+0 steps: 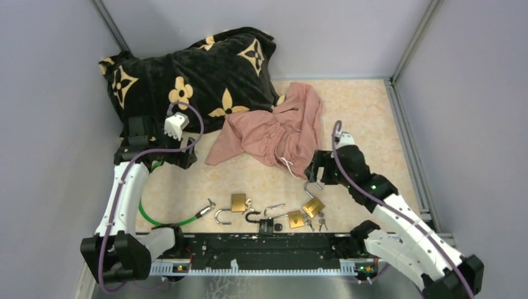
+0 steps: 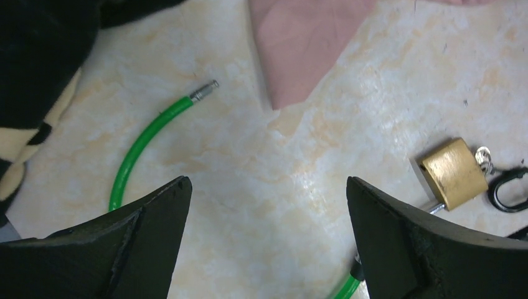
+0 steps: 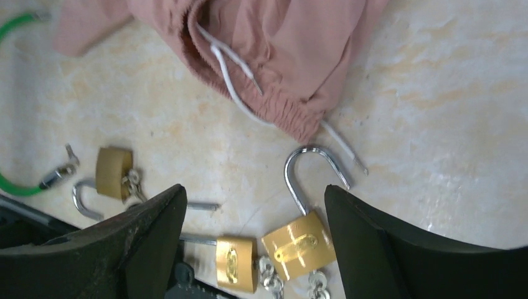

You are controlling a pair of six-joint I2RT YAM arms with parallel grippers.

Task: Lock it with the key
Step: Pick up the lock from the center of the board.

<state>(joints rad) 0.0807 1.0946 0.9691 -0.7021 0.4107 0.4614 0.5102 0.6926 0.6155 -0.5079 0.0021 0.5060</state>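
Brass padlock with open steel shackle (image 3: 299,244) lies on counter (image 3: 436,124) below right pincer (image 3: 254,190), spread apart; best descend centred on body, clear of white drawstring (image 3: 344,146).

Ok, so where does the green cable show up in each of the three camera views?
Top external: the green cable curves at lower left, left of the brass padlocks.
Left wrist: it arcs through the left half, with its metal tip at the upper end.
Right wrist: only short pieces show at the left edge.
Shared landmark: the pink drawstring garment.
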